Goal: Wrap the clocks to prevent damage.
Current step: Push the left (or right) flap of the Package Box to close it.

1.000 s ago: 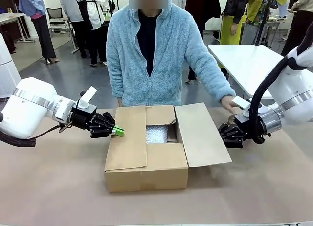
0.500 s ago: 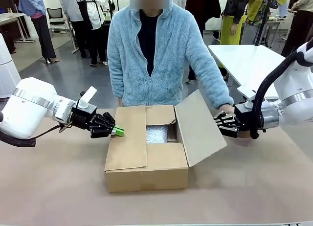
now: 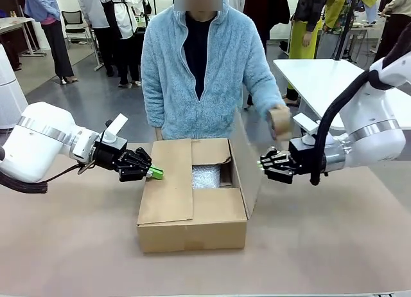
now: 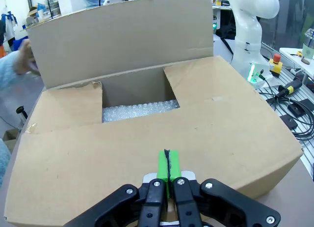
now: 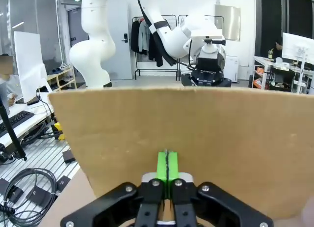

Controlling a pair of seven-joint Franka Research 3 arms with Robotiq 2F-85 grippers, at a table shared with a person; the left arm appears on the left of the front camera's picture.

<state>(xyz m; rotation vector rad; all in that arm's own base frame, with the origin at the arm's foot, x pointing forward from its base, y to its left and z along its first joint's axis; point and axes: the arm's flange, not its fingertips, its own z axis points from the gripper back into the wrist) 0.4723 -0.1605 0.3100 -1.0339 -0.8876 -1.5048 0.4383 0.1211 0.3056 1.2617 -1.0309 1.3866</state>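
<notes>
The clocks show as a whitish bubble-wrapped bundle (image 3: 205,176) lying inside the cardboard box (image 3: 192,226) at the table's middle, and the bundle (image 4: 140,110) is visible through the gap between the flaps. My left gripper (image 3: 156,173) is shut, its green pads (image 4: 168,167) resting on the box's left flap (image 3: 168,181), which lies folded down. My right gripper (image 3: 261,166) is shut too, its tips (image 5: 167,167) pressed against the outer face of the right flap (image 5: 196,138), which stands almost upright (image 3: 247,168).
A person in a light blue fleece (image 3: 205,72) stands at the far side of the table, one hand holding a brown tape roll (image 3: 280,122) above the box's right side. A white table (image 3: 321,78) stands behind on the right. Bare brown tabletop (image 3: 321,245) surrounds the box.
My right gripper has moved left and pushed the right flap from lying spread outward to almost upright. The person's hand has risen off the table with the tape roll. The left arm has stayed still.
</notes>
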